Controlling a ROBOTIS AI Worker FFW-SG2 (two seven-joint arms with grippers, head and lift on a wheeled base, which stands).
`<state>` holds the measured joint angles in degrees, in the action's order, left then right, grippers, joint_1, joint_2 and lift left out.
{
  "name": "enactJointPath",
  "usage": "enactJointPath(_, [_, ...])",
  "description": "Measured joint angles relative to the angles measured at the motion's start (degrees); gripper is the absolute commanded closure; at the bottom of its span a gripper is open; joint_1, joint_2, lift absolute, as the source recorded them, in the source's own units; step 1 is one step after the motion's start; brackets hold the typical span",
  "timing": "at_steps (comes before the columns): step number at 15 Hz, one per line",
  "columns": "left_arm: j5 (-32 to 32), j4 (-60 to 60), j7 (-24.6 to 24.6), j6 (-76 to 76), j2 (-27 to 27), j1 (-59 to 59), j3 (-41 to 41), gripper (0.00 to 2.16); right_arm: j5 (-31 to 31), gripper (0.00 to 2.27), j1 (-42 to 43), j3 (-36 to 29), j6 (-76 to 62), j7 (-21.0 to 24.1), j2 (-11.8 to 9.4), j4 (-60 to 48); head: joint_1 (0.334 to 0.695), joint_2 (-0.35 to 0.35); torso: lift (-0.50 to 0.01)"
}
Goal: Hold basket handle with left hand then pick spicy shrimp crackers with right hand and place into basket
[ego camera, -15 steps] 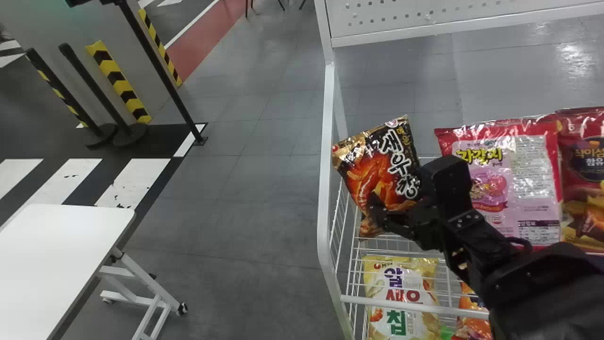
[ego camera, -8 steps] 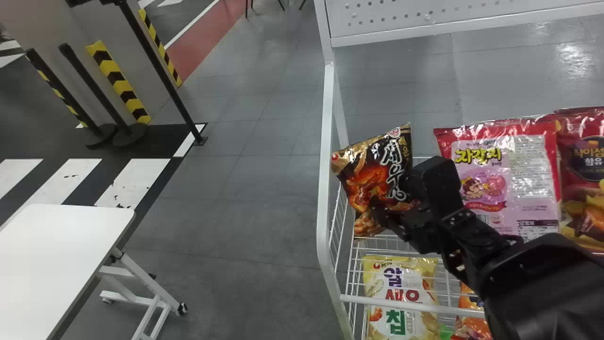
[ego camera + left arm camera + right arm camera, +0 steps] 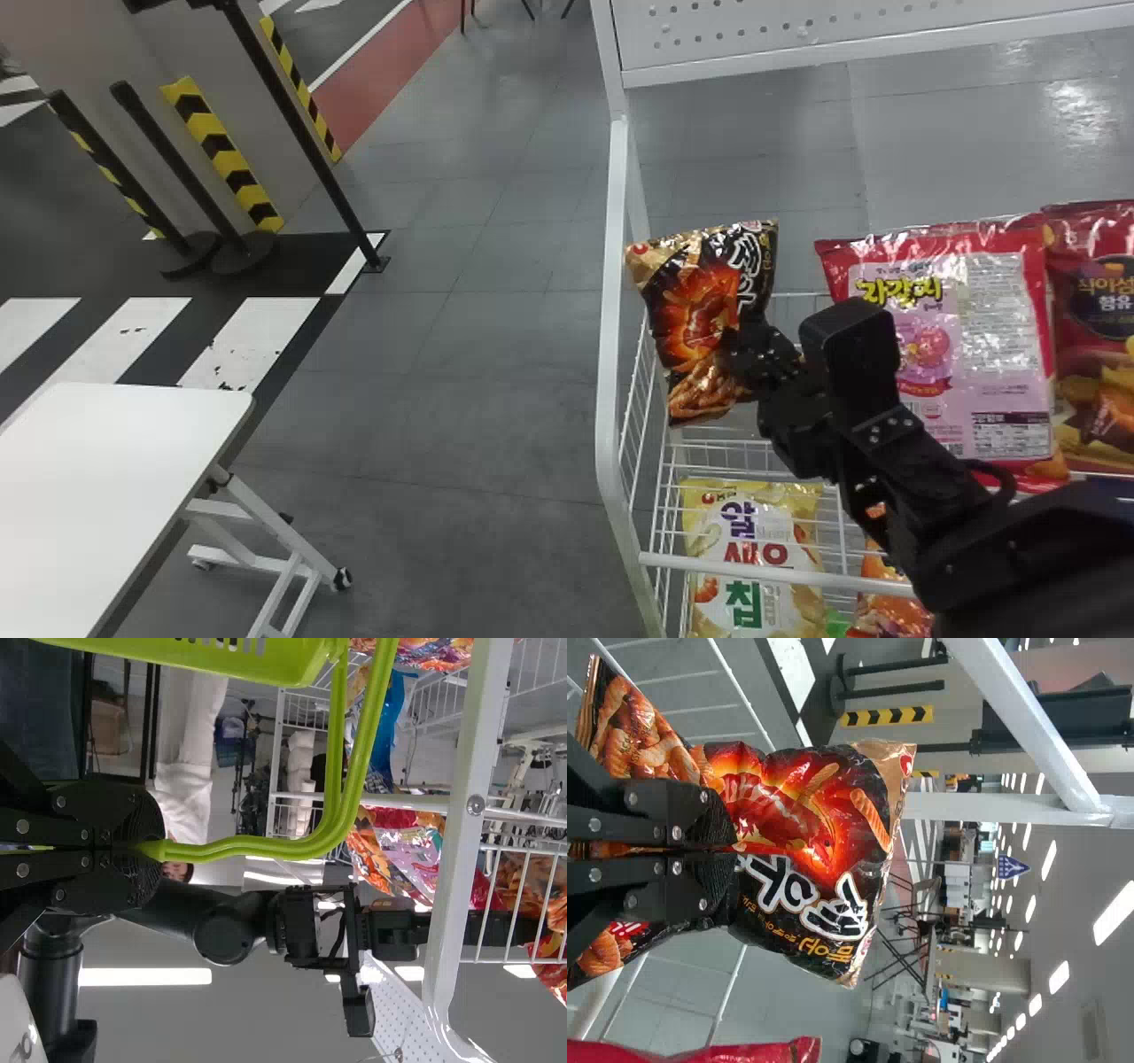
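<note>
The pick looks done and the transfer in hand: the right gripper (image 3: 731, 849) has its jaws closed on the spicy shrimp crackers (image 3: 700, 310), by the left post of the white wire rack (image 3: 608, 399). The left gripper (image 3: 151, 850) has its jaws narrow around the basket handle (image 3: 239, 847). Next calls for clearing that post, then lowering into the green basket (image 3: 195, 657). One spicy bag held, one basket, one yellow snack bag (image 3: 753, 532) low in the rack.

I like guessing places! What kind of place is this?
Probably a shop, or a practice one: snack bags stand on a white wire rack, and there's a green shopping basket.
</note>
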<state>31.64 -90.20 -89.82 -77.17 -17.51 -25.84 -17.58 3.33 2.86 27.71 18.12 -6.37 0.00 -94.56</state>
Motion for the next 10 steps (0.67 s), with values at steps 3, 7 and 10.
enactJointPath(3, [0.0, 0.0, 0.0, -0.04, -0.07, 0.0, 0.0, 2.15, 2.72, 2.24, -4.62, -0.42, 1.27, 0.2, 0.0, -5.71, 0.695, 0.35, -0.01])
enactJointPath(7, [0.0, -0.02, 0.0, 0.04, -0.06, 0.0, 0.0, 2.15, 5.43, 2.24, -11.05, -0.28, 4.46, 1.95, 0.0, -15.31, 0.695, 0.35, -0.01])
enactJointPath(10, [0.0, 0.02, 0.0, 0.04, 0.02, 0.0, 0.02, 2.15, 8.39, 2.24, -15.1, 0.95, 9.38, 4.64, 0.0, -22.45, 0.695, 0.35, -0.01])
